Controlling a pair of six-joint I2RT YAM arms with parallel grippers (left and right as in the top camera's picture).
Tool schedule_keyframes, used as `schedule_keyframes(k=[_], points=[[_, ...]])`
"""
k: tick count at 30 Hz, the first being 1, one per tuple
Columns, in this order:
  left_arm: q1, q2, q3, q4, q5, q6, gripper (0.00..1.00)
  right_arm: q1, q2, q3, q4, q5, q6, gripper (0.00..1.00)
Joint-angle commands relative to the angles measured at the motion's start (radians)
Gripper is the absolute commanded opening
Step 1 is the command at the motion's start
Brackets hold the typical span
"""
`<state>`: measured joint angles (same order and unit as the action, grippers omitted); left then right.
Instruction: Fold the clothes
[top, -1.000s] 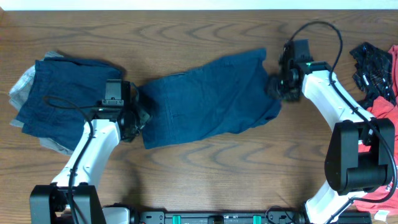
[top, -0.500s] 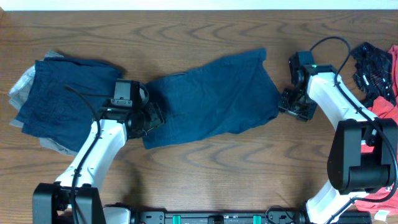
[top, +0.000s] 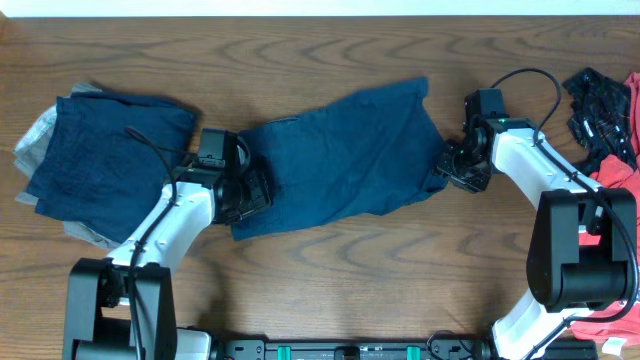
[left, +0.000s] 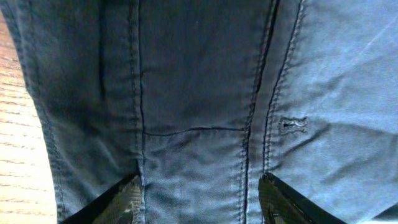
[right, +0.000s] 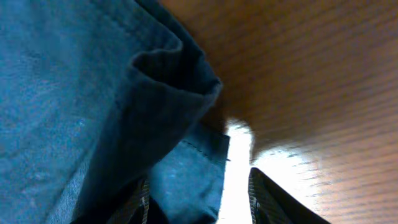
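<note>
Dark blue shorts (top: 340, 160) lie spread across the middle of the wooden table. My left gripper (top: 252, 192) is open over their left end; in the left wrist view its fingers (left: 202, 202) straddle the denim seams (left: 199, 93). My right gripper (top: 447, 168) is open at the shorts' right edge; in the right wrist view its fingers (right: 199, 199) straddle a folded corner of the cloth (right: 161, 106). A stack of folded dark blue clothes (top: 100, 160) lies at the far left.
A grey garment (top: 40, 135) sticks out under the folded stack. Black (top: 598, 105) and red (top: 615, 175) clothes lie in a heap at the right edge. Bare wood (top: 330, 270) runs along the front.
My left gripper has moved right onto the shorts' left end. My right gripper swung down and back left to the shorts' right edge. The shorts have barely shifted.
</note>
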<state>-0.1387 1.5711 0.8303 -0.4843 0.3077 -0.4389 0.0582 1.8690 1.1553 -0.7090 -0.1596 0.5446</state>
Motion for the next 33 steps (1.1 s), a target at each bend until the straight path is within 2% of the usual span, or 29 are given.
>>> schedule_keyframes(k=[1,5,8,10,13,21,24,29,33], points=[[-0.003,0.021,-0.008,0.000,-0.013,0.020,0.62,-0.005,-0.016,-0.006,0.003,-0.030,-0.003,0.49],[-0.003,0.031,-0.008,-0.002,-0.013,0.020,0.62,0.005,-0.016,-0.028,0.018,-0.024,-0.019,0.49],[-0.003,0.034,-0.008,-0.002,-0.013,0.020,0.62,0.012,-0.016,-0.063,0.054,-0.024,-0.018,0.42],[-0.003,0.038,-0.008,-0.004,-0.013,0.020,0.62,0.014,-0.016,-0.084,0.082,-0.023,-0.018,0.30],[-0.003,0.045,-0.016,-0.003,-0.014,0.020,0.62,0.011,-0.016,-0.092,0.089,0.018,-0.018,0.01],[-0.003,0.101,-0.061,0.000,-0.085,0.020,0.62,-0.057,-0.020,-0.051,0.076,0.235,-0.013,0.01],[-0.003,0.145,-0.068,0.003,-0.088,0.019,0.62,-0.114,-0.027,-0.029,0.038,0.288,0.043,0.01],[-0.003,0.226,-0.068,0.003,-0.088,0.019,0.62,-0.183,-0.028,-0.026,0.022,0.286,0.043,0.01],[-0.003,0.230,-0.067,-0.018,-0.066,0.020,0.55,-0.189,-0.028,-0.026,0.009,0.288,-0.013,0.01]])
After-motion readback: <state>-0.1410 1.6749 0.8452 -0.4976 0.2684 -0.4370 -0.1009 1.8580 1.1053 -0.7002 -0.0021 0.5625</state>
